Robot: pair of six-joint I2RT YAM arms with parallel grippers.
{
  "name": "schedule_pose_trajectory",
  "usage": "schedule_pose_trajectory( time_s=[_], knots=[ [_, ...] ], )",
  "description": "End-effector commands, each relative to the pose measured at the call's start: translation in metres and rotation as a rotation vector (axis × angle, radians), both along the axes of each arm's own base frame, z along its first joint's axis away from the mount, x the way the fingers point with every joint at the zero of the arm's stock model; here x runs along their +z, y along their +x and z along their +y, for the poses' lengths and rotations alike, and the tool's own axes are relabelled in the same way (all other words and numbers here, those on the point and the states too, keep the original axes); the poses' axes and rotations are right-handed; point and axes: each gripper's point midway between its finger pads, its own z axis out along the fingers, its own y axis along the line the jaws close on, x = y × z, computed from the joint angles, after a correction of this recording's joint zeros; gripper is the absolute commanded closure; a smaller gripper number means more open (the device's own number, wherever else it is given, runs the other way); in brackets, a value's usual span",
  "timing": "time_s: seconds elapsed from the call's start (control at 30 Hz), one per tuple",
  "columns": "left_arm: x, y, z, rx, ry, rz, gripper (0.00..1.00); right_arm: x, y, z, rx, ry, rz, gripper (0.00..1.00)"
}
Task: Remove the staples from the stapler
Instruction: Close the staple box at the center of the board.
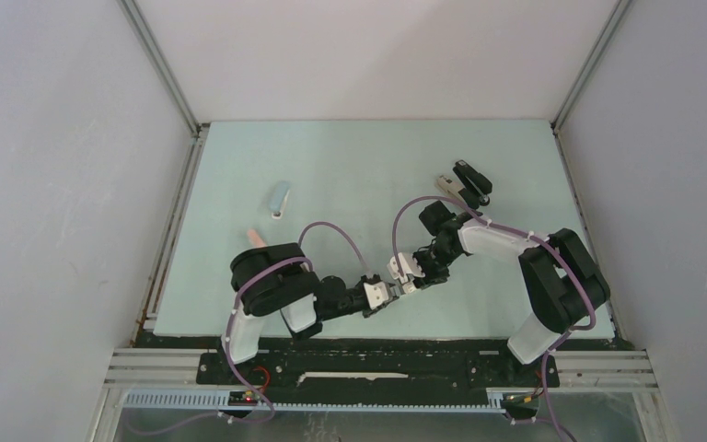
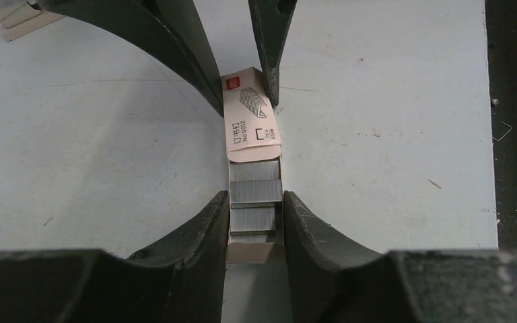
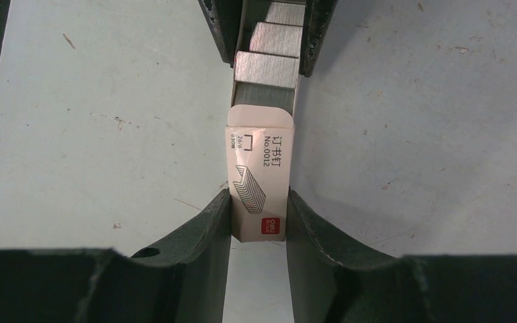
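A small white staple box is held between both grippers, low over the table near its front [image 1: 394, 284]. My left gripper [image 2: 256, 225] is shut on the box's inner tray [image 2: 250, 250]. The tray is slid partly out and shows stepped silver-grey strips of staples [image 2: 256, 192]. My right gripper [image 3: 259, 219] is shut on the printed outer sleeve [image 3: 259, 168]. The staples [image 3: 267, 67] also show beyond the sleeve in the right wrist view. The black stapler [image 1: 469, 182] lies open at the back right, away from both grippers.
A pale blue oblong object [image 1: 280, 198] and a pink block [image 1: 256, 236] lie on the left of the light green table [image 1: 359, 166]. The dark front edge strip [image 2: 515, 134] runs near the left gripper. White walls enclose the table.
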Motion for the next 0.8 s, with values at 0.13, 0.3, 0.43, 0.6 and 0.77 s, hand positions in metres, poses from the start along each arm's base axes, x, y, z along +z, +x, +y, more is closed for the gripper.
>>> schedule_pose_trajectory(
  time_s=[0.13,0.3,0.43,0.6,0.77],
  knots=[
    [0.018,0.011,-0.008,0.017,-0.031,-0.081,0.62,0.009,-0.010,0.008,0.040,0.035,0.006,0.59],
    [0.018,0.015,-0.008,0.040,-0.030,-0.081,0.64,0.010,-0.011,0.009,0.041,0.037,0.007,0.59],
    [0.017,0.022,-0.009,0.081,-0.042,-0.060,0.64,0.011,-0.011,0.009,0.039,0.039,0.007,0.59],
    [0.017,0.022,-0.012,0.090,-0.052,-0.040,0.64,0.011,-0.012,0.010,0.030,0.040,0.013,0.59],
    [0.017,0.015,-0.016,0.054,-0.051,-0.046,0.64,0.010,-0.009,0.011,0.005,0.041,0.016,0.59]
  ],
)
